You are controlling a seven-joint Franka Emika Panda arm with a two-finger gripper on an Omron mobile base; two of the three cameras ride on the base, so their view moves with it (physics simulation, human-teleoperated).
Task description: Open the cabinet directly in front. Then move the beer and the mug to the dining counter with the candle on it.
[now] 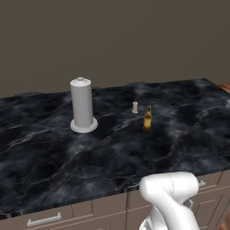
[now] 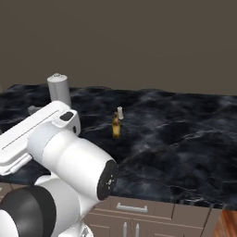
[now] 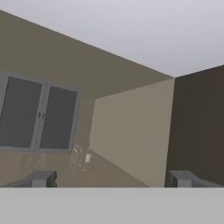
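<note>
Right now you have the bench (image 1: 54, 166) spread before you, black marble with white veins, its right end cut off by the frame edge in the left base view. Take the beer (image 1: 147, 118) as your landmark: it stands upright near the middle of the bench, apart from everything else. Just behind it and slightly left is the candle (image 1: 134, 107), so small that you can make out little more than a pale stub. Well to the left of the beer stands a tall grey cylinder (image 1: 81, 103) on a round base; in the right base view its lower part is hidden behind the arm (image 2: 69, 157). That arm also blocks the near left part of the bench there. Below the beer, along the bench front, you see only slivers of drawers (image 1: 45, 219) with silver handles.

Your pincer (image 3: 111, 178) is spread wide and holds nothing; its two tips barely rise above the bottom of the hand view, which looks at walls, ceiling and a double window (image 3: 38, 114). Small speckled marks by the window are too blurred to name.
</note>
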